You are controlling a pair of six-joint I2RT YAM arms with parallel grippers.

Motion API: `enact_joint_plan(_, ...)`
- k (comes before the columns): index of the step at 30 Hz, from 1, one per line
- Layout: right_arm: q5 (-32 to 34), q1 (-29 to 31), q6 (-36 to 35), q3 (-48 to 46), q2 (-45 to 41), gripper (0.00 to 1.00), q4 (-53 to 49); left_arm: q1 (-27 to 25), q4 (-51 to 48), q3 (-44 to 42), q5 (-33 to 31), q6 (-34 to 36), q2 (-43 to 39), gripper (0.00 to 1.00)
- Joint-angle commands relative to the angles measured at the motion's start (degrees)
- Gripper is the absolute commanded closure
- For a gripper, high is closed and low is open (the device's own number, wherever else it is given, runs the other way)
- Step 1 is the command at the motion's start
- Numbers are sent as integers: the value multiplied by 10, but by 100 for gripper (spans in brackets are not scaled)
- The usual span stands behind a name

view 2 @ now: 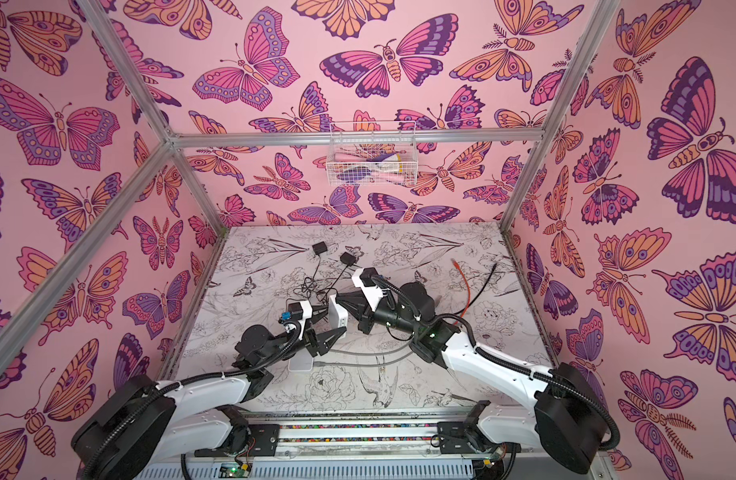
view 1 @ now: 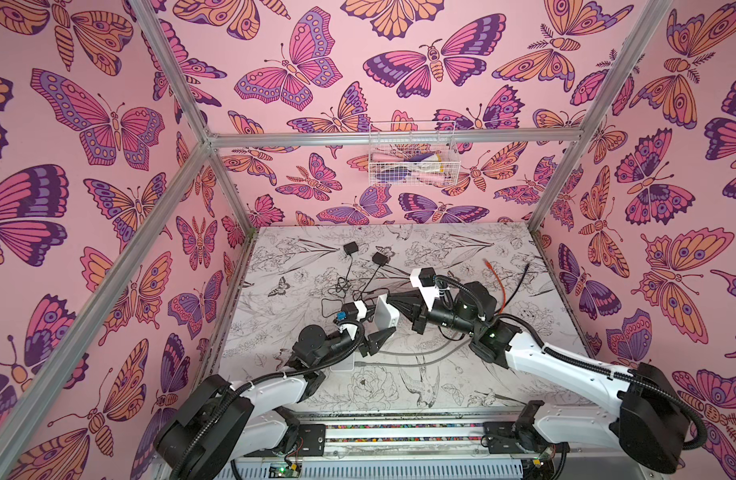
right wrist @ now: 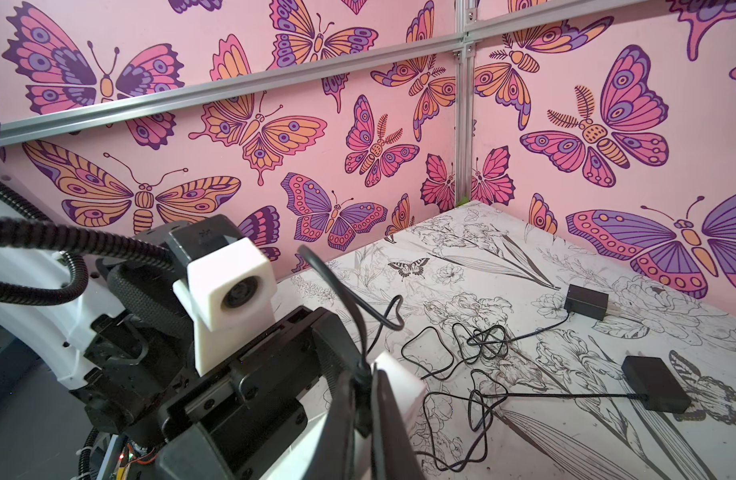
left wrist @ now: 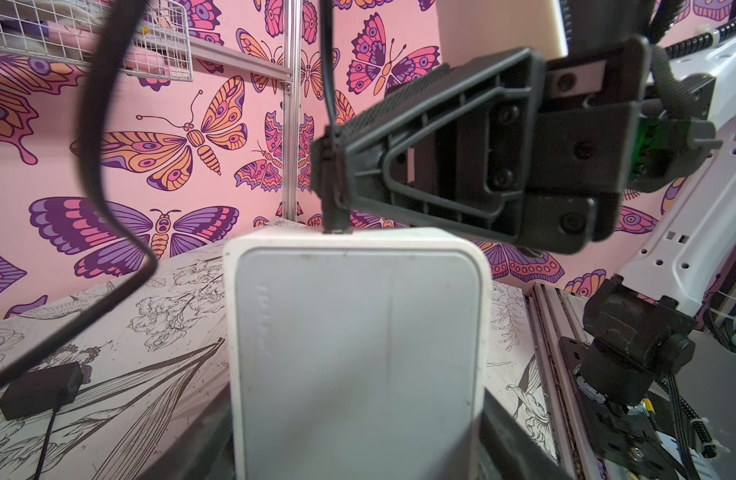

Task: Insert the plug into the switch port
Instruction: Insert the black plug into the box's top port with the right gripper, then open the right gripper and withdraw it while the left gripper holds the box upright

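Your left gripper [left wrist: 354, 415] is clamped around the white switch [view 1: 386, 318], which is held on edge above mid-table. From the switch's 2 o'clock in both top views, your right gripper [left wrist: 337, 174] comes in, pinched tight on the black plug [left wrist: 334, 216]. The plug's tip meets the switch's edge, but I can't tell if it's seated. Black adapters [view 1: 350, 248] lie at 11 o'clock, and an orange cable [view 1: 497, 286] lies at 3.
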Motion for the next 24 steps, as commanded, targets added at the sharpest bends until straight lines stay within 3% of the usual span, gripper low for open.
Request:
enact_joint_plan(1, 32, -1, -13, -15, 15, 100, -116, 7, 132, 7, -11, 7, -40, 100)
enact_joint_plan(5, 23, -1, -12, -7, 5, 97, -126, 8, 133, 1, -9, 7, -31, 100)
enact_joint_plan(7, 10, -1, -12, 3, -5, 86, -138, 10, 133, -7, -8, 7, -22, 100)
enact_joint_plan(9, -15, -1, -9, 17, -20, 68, -149, 10, 133, -19, -9, 12, -8, 100)
enact_joint_plan(11, -75, -1, 0, 32, -37, 57, -151, 11, 133, -34, -18, 19, -1, 100)
enact_joint_plan(14, -165, 0, 28, 49, -58, 53, -137, 12, 133, -53, -24, 26, 1, 100)
enact_joint_plan(16, -183, 1, 42, 47, -72, 51, -120, 12, 133, -60, -24, 28, 3, 100)
enact_joint_plan(24, -138, 4, 14, 68, -91, 51, -164, 13, 132, -65, -13, 21, 15, 100)
